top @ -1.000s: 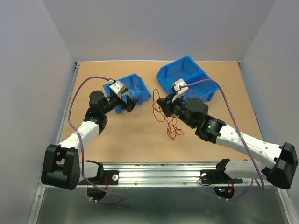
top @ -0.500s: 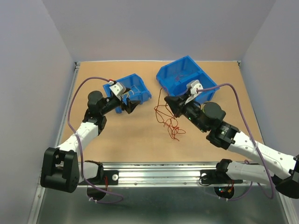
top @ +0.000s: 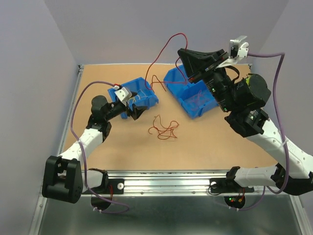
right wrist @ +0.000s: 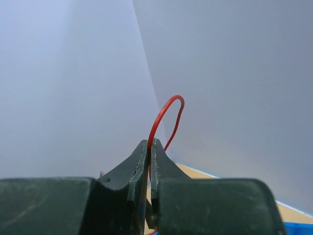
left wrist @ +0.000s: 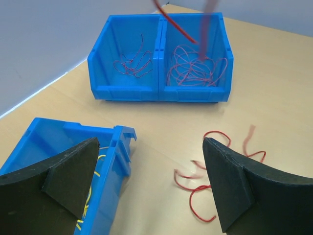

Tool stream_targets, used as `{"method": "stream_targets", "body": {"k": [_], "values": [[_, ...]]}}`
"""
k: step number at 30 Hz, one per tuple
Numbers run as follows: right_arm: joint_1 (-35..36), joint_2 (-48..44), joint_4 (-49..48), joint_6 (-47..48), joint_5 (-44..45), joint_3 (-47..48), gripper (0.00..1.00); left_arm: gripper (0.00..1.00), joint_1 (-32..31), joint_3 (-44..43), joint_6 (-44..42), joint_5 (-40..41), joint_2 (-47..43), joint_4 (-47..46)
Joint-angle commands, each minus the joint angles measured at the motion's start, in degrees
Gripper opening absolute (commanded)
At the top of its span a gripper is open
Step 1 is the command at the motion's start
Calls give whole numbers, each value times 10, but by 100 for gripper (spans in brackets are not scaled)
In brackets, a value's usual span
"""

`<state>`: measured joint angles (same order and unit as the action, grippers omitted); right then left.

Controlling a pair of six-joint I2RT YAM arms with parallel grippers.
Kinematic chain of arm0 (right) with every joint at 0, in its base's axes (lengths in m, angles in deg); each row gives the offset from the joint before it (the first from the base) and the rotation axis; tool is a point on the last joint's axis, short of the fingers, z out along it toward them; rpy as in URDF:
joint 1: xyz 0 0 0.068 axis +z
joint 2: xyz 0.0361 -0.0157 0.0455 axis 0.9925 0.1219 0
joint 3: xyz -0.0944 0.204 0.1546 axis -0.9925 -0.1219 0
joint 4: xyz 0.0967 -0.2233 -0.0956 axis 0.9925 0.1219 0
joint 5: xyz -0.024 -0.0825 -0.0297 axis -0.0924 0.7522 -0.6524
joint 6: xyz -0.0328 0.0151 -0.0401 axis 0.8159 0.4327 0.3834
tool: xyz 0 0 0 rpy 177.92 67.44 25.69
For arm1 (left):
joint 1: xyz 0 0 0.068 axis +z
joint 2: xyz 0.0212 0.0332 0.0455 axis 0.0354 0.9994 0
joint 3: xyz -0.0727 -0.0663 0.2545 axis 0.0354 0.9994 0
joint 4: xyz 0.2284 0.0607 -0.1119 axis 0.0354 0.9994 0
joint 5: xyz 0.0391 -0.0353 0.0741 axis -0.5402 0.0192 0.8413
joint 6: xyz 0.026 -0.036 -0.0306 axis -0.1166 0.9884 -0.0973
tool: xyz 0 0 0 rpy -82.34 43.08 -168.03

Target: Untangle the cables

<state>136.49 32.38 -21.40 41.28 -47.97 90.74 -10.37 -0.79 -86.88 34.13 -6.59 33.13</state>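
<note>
Fingers of the left end effector (left wrist: 150, 142) are spread as wide as they go, and they hold nothing. This end effector is held up over the small blue bin (top: 151, 100), at its near side. Some curly yellow cables (left wrist: 96, 173) lie inside that bin.

Next to the right, a loose bunch of thin red cables (top: 164, 128) lies on the bare brown worktop (top: 122, 147). It is near the small bin but does not touch it.

One long red cable (right wrist: 156, 120) hangs from the right end effector. It rises high in the air and bends over in a loop at the top.

More to the right stands the big blue bin (left wrist: 161, 93) with two halves. One half has a few dark red cables in it. The other half has a pile of brighter red ones.

The right end effector (right wrist: 149, 144) is lifted high above the big bin. Its fingers are pressed together, and they pinch the long red cable just under the loop.
</note>
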Motion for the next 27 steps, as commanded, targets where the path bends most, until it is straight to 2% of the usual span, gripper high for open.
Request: {"method": "stream_targets", "body": {"k": [1, 5, 8, 12, 20, 25, 27], "values": [[0, 23, 4, 23, 46, 31, 1, 98, -3, 6, -7, -25, -27, -38], [0, 44, 2, 41, 98, 31, 0, 98, -3, 10, -4, -10, -30, -44], [-1, 75, -11, 88, 151, 42, 1, 98, -3, 9, 1, 33, -30, -44], [-11, 122, -12, 118, 174, 77, 1, 98, -3, 9, 4, 49, -29, -45], [-92, 191, -12, 103, 139, 112, 0, 98, -3, 10, 4, 45, -33, -44], [-179, 241, -12, 48, 82, 136, 1, 98, -3, 11, 4, 47, -34, -44], [-191, 261, -12, 28, 71, 148, 1, 98, -3, 11, 4, 47, -34, -44]]}}
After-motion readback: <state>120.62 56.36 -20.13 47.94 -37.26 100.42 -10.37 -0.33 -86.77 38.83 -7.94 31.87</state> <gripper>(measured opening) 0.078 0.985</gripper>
